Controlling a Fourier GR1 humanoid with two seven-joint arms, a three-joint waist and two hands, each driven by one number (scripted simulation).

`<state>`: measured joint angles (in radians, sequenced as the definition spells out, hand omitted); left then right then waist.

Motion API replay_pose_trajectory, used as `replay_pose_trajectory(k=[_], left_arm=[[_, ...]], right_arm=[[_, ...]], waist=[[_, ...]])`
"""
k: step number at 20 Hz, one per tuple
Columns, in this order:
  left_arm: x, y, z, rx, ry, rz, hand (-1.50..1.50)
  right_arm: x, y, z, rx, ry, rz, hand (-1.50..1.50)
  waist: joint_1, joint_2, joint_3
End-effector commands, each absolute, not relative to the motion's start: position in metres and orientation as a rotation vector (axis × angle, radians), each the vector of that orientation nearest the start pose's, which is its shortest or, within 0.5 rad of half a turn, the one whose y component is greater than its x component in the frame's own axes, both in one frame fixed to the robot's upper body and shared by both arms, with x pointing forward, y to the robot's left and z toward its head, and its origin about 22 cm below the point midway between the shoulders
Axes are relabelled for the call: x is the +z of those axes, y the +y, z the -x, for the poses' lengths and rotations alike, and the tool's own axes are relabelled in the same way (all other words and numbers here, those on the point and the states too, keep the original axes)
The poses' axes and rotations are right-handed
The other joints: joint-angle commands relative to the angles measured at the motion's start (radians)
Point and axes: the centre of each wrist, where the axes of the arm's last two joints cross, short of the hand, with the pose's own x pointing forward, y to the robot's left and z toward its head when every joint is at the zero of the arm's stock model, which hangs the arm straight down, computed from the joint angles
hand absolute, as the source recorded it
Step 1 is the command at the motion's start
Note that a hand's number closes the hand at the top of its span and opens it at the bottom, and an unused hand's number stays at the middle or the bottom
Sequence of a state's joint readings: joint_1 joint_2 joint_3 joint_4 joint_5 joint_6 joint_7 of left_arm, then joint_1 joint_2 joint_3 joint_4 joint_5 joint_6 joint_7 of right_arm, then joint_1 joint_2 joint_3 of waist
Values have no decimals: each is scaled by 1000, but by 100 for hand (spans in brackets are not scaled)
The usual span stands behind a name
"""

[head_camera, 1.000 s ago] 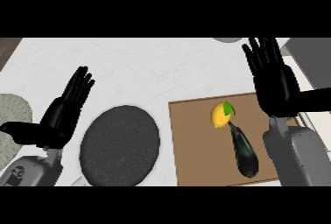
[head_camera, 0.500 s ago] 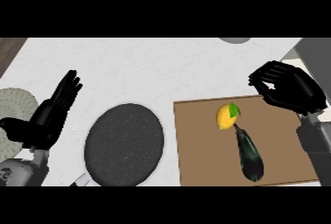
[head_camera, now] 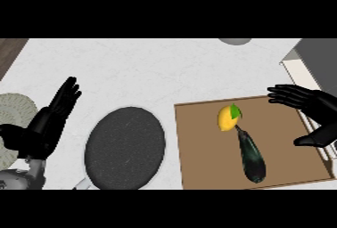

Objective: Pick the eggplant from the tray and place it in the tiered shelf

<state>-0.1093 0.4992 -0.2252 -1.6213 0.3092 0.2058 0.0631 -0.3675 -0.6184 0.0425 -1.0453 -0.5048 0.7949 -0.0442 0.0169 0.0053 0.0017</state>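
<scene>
Step in hand, as I judge it: approach to the pick; nothing is grasped yet.

Right robot hand [head_camera: 314, 111] sits at the right edge of the tray [head_camera: 197, 147], fingers spread and lightly curved, thumb apart, holding nothing. It is beside the eggplant [head_camera: 251, 156], not touching it.

Eggplant lies on the brown tray, long axis running from upper left to lower right, stem end just at the lemon [head_camera: 228, 118], which lies above it on the same tray.

Left robot hand [head_camera: 46, 127] rests at the view's left edge, fingers straight and up, empty.

Next move, by my reading: bring the right robot hand left and down over the eggplant's middle, then close round its slim body clear of the lemon. The tiered shelf [head_camera: 316, 62] appears to be the grey structure at upper right; only partly in view.

Count: one eggplant, one lemon, one tray, one dark oval frying pan [head_camera: 125, 149] on the desk [head_camera: 145, 71] left of the tray, two robot hands.
</scene>
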Motion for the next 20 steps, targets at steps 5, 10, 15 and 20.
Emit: replay_pose_trajectory(k=[5,10,15,20], left_arm=[[76,281,-264,-188,-1578,-132,0],[59,273,-249,-171,-1568,-93,0],[45,283,-267,-177,-1564,-137,0],[46,281,-258,-185,-1567,-123,0]], right_arm=[[119,-411,-335,864,-1359,-370,-150],[144,-403,-339,1039,-1304,-321,-150],[130,-356,-345,1118,-1226,-330,-150],[109,-329,-342,1205,-1222,-240,-150]], waist=[[-11,-6,-1],[-6,-8,-2],[-21,-6,-3],[-13,-4,-1]])
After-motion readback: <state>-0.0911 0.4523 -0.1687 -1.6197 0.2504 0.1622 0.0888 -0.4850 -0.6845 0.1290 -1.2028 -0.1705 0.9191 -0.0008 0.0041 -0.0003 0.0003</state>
